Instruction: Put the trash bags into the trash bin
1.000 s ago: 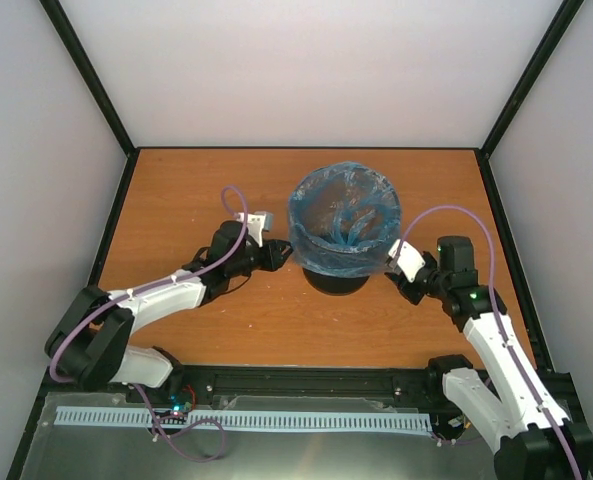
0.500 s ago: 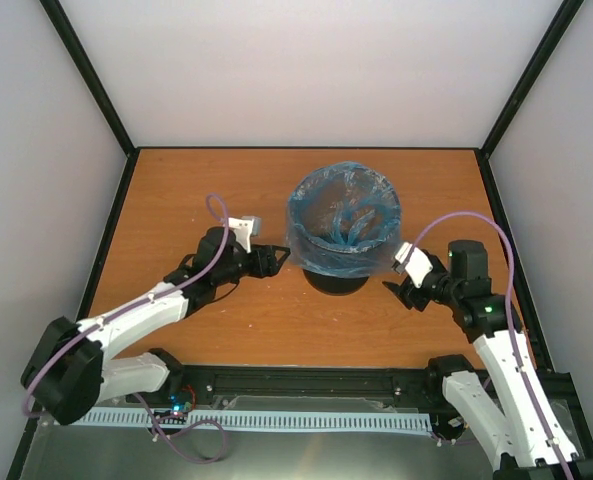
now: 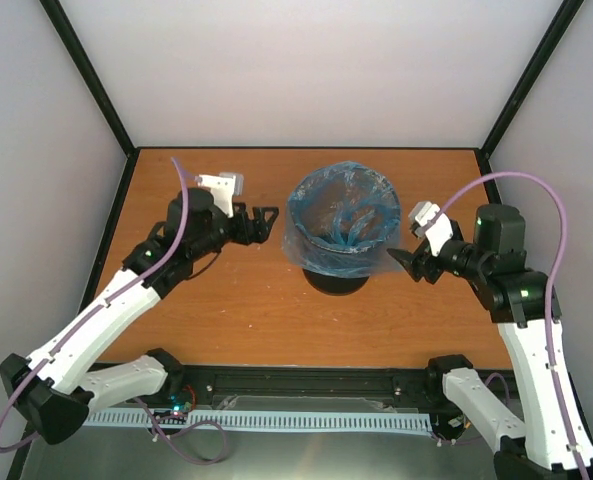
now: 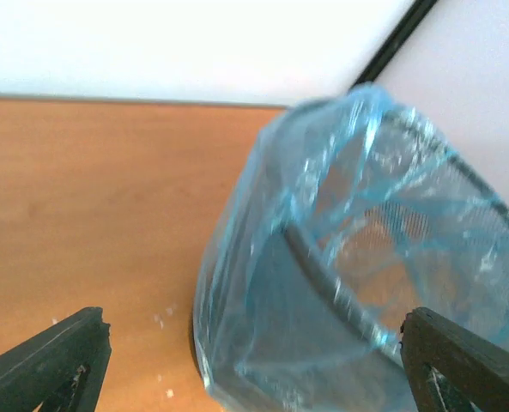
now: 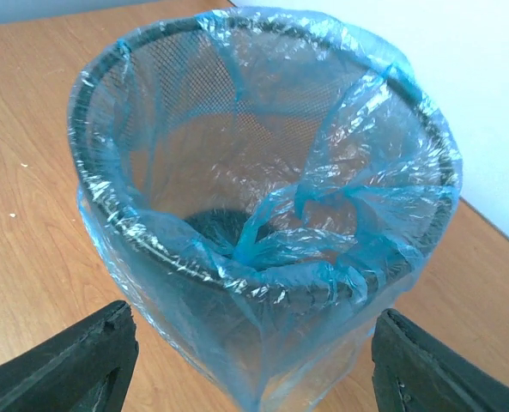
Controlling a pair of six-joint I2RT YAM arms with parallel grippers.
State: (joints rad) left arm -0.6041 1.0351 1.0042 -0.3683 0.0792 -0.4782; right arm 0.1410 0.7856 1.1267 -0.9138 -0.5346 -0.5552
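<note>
since a second ago we've drawn both arms back from the trash bin [image 3: 338,285]. left gripper [image 3: 268,218] and right gripper [image 3: 406,264] gape empty. the trash bag [image 3: 306,245] lines the bin, cuffed over its rim, so the task looks done to us.

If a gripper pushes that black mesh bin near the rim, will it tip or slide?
Probably light: the trash bin is open wire mesh, so it should move easily. It is wider at the rim than the base, so a high push may tip it. The glossy trash bag over the rim could make contact slippery.
</note>
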